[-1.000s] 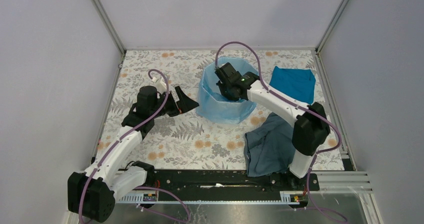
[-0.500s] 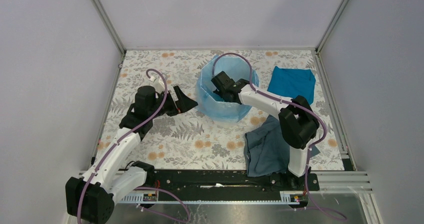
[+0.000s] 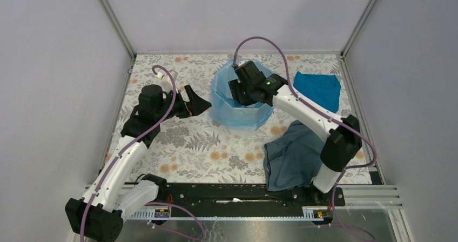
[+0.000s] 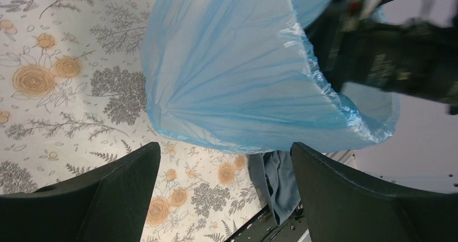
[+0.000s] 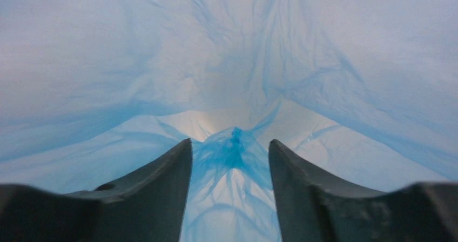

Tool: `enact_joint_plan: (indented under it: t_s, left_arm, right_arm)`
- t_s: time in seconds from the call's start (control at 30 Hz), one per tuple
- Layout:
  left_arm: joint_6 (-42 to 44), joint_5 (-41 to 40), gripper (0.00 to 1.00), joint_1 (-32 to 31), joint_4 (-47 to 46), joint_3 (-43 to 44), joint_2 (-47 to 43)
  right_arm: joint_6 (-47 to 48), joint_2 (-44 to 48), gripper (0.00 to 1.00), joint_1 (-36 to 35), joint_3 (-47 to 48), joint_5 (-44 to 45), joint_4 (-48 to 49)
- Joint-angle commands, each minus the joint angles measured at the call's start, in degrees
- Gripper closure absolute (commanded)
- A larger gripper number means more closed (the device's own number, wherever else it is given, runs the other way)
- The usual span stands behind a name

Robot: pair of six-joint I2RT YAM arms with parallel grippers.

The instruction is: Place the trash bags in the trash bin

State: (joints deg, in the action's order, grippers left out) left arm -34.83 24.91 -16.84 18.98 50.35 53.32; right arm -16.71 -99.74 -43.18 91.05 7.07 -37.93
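The light-blue translucent trash bag (image 3: 240, 114) stands at the table's back middle, its mouth spread wide. It drapes over the trash bin, which is hidden beneath the film. My right gripper (image 3: 238, 91) reaches down into the bag's mouth. In the right wrist view it (image 5: 229, 145) is open, and the bag's gathered bottom (image 5: 233, 140) lies loose between its fingers. My left gripper (image 3: 201, 102) hovers just left of the bag, open and empty. In the left wrist view it (image 4: 224, 147) faces the bag's outer wall (image 4: 232, 74) without touching it.
A teal-blue cloth (image 3: 318, 88) lies flat at the back right. A dark grey-blue cloth (image 3: 294, 155) is crumpled at the front right, near the right arm's base, and shows again in the left wrist view (image 4: 276, 178). A floral cover (image 3: 178, 145) lines the table; walls close three sides.
My right gripper has gone from shut to open inside the bag, letting the film go. The right arm's elbow swung back to the right. The left gripper drifted slightly toward the back.
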Motion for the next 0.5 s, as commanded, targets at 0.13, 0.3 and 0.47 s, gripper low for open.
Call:
enact_joint_plan:
  t_s: [0.13, 0.3, 0.47]
  left_arm:
    - [-1.39, -0.32, 0.05, -0.12, 3.69, 1.31, -1.55]
    - [-5.94, -0.21, 0.05, -0.14, 3.65, -1.23, -3.58]
    - [-7.95, -0.65, 0.05, -0.86, 3.03, -1.98, -4.19]
  right_arm:
    - [4.64, 5.31, 0.23, -0.42, 8.33, 2.14, -4.63]
    - [7.37, 7.02, 0.2, -0.24, 11.89, 1.72, -5.15]
    - [8.8, 10.76, 0.18, -0.24, 16.51, 4.39, -8.25]
